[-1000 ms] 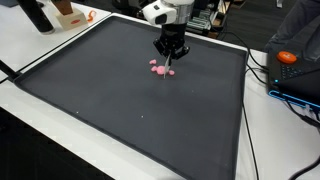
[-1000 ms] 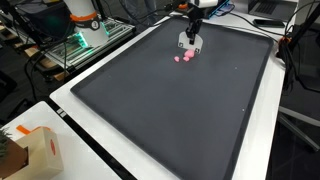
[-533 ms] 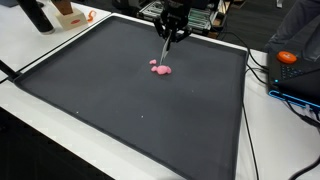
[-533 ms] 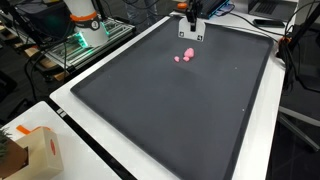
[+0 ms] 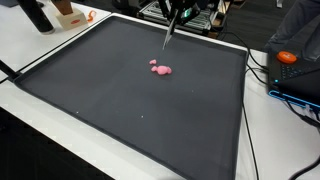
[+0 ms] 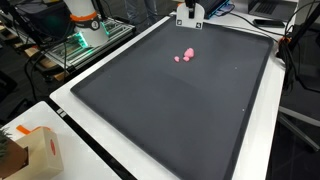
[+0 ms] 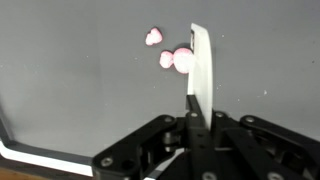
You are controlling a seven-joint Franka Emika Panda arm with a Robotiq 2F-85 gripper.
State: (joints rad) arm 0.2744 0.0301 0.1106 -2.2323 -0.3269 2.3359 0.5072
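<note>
White plate (image 7: 202, 65), flat and broad, clamped at one end between jaws shut tight on it, no gap showing beside it in the wrist view. Held out straight from the jaws, free end in the air. In an exterior view, a thin pale sliver slanting down from the jaws at the very top of the frame, above the far part of a dark mat (image 5: 120, 110), apart from the mat's surface.

Three small pink pieces (image 7: 167, 60) lying close together on the mat below the plate. In the wrist view, one of them partly covered by the plate in line of sight. In both exterior views, well apart from the raised jaws.

Compared with a second ago: jaws then low over the pink pieces, plate's tip down just beside them; now lifted high, almost straight up, grip unchanged. Pink pieces in the same spot as before.

Mat spread on a white worktop (image 5: 45, 50). Cardboard box (image 6: 35, 150) on the near corner in an exterior view, its markings too small to read.
</note>
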